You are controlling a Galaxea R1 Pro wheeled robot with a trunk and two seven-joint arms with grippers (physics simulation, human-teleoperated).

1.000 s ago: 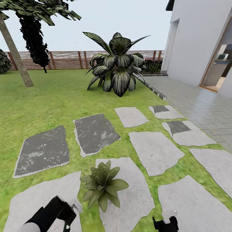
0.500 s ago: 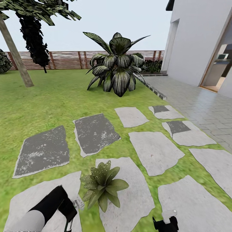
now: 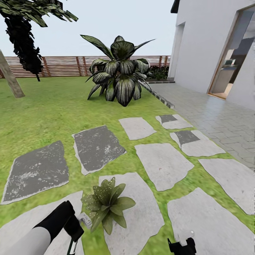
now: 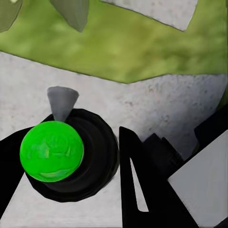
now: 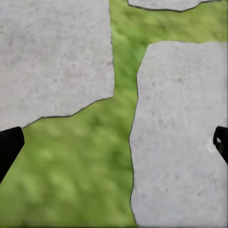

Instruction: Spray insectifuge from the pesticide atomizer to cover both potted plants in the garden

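My left pincer [image 4: 71, 161] is clamped on the atomizer [image 4: 52, 151], nozzle aimed at the potted plant [image 3: 106, 203] at about 1 o'clock; right pincer [image 5: 114, 142] hangs released.

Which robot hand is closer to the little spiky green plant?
Left. The left gripper sits right beside the potted plant, close to its leaves. The right gripper is farther off, across the pale stepping stone.

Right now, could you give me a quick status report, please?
Left gripper shut on atomizer, nozzle toward potted plant. Right gripper open, empty, over stepping stones. Nothing between nozzle and plant.
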